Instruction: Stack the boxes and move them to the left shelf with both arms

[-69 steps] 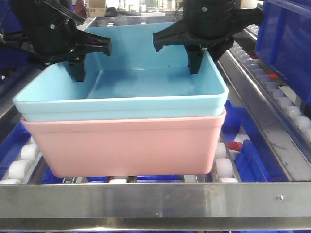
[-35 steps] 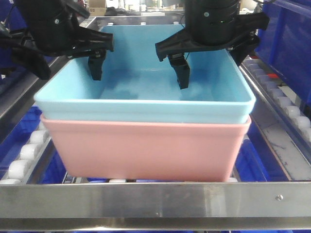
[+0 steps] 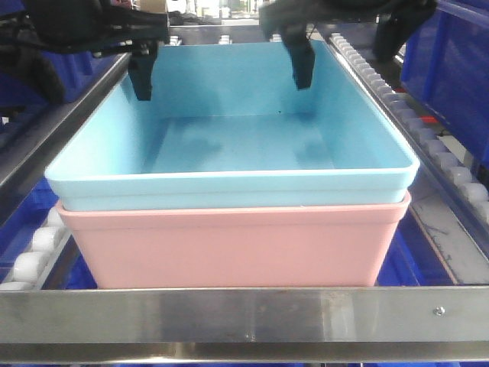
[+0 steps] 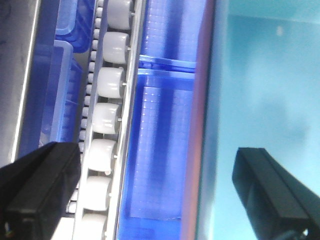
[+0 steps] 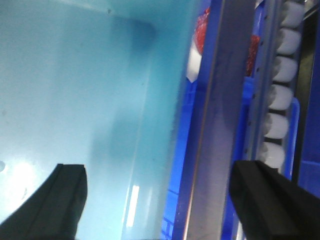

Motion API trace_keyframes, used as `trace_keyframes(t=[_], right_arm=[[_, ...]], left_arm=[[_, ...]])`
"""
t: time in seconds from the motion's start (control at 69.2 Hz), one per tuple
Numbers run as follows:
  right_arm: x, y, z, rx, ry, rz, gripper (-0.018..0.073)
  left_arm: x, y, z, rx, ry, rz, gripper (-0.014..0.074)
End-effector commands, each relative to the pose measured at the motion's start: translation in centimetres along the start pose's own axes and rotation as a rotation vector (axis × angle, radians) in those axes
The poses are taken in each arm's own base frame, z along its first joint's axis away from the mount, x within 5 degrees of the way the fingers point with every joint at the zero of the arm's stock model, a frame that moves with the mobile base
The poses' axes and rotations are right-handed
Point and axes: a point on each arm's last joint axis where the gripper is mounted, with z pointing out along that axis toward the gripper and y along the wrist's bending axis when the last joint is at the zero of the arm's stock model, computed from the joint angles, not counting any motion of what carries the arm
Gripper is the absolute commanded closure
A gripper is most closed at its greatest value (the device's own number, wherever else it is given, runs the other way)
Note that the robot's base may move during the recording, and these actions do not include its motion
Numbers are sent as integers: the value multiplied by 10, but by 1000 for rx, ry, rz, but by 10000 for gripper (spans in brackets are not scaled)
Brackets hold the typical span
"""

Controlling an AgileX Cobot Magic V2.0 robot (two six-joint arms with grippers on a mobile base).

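The nested blue bin [image 3: 229, 145] and pink bin [image 3: 229, 245], at frame centre on the shelf [image 3: 244, 310], are judged light, stiff and smooth-walled, best gripped at opposite side rims, which the left gripper [image 4: 150, 190] and right gripper [image 5: 165, 200] straddle with spread jaws.

Dark blue crates [image 3: 451, 69] at right and under the rollers, red items [image 5: 253, 47] below the rail.
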Motion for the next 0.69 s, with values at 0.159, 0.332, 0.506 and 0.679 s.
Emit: trace_keyframes(t=[0.159,0.332,0.506,0.679], right_arm=[[-22,-22,-59,-18,-183,27,-39],[-22,-27,-68,-15,-191,37,238],[-21,-28,-68,-8,-181,37,507],[-21,-28,-68,-5,-177,36,510]], left_arm=[[-21,6,-58,67,-132,-5,123],[-23,11,-75,74,-156,4,356],[-19,15,-76,37,-118,9,601],[-15,15,-81,47,-101,49,596]])
